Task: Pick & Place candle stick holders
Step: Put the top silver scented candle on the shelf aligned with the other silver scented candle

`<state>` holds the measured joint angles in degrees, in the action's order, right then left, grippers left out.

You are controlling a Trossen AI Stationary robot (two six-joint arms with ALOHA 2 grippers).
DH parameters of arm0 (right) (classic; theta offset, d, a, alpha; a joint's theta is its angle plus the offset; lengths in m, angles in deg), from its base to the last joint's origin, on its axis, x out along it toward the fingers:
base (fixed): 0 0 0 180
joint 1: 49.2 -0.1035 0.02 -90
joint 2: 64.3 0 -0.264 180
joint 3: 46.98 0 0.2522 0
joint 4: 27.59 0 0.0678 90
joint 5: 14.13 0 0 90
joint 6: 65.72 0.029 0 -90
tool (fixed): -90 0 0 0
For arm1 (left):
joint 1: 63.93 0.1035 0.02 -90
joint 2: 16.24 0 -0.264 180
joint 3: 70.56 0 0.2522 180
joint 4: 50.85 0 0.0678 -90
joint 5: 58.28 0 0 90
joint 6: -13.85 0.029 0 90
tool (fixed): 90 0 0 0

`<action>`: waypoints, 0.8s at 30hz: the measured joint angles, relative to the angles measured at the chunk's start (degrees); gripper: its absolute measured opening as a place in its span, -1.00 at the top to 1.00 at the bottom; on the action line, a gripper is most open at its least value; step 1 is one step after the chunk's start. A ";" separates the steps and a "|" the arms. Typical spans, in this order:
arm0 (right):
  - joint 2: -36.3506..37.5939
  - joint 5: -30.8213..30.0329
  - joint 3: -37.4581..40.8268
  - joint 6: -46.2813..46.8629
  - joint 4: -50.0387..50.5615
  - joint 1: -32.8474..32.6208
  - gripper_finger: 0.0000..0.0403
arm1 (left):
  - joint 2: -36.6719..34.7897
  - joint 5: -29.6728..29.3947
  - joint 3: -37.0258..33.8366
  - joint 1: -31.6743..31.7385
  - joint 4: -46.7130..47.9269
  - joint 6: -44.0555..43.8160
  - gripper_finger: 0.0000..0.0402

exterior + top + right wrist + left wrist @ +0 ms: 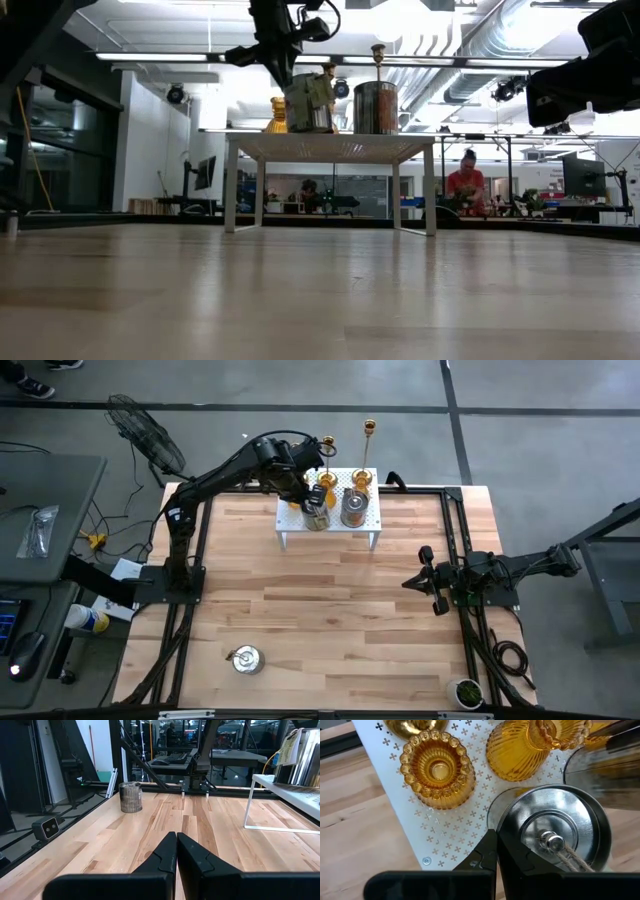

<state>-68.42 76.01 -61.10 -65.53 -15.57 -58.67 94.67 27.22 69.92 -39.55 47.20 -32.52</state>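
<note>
High view: we saw the left gripper (313,500) over the white rack (290,525), above a silver pot (317,516). A second pot (353,509) sat just beside it, with amber cups (361,479) and gold candlesticks (369,432) behind. A third pot (245,658) sat alone on the table (330,620), well apart. The right gripper (432,582) waited at the right edge.

Low view: both rack pots (310,102) stood upright; we judged a sideways nudge could push one into its neighbour or off the rack.

Left wrist view: the fingers (492,862) were together, holding nothing, at the pot's lid (555,832). An amber cup (438,768) stood near. We judged that pressing down shut could tip the pot or knock the cups.

Right wrist view: the fingers (176,855) were together and empty; the lone pot (130,796) sat far ahead.
</note>
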 joint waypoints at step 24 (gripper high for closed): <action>0.00 0.02 0.02 0.00 0.00 0.02 0.98 | 0.13 -1.87 0.99 0.02 -0.16 0.87 0.98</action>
<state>-68.42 76.03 -61.08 -65.53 -15.57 -58.66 94.80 25.35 70.91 -39.52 47.05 -31.65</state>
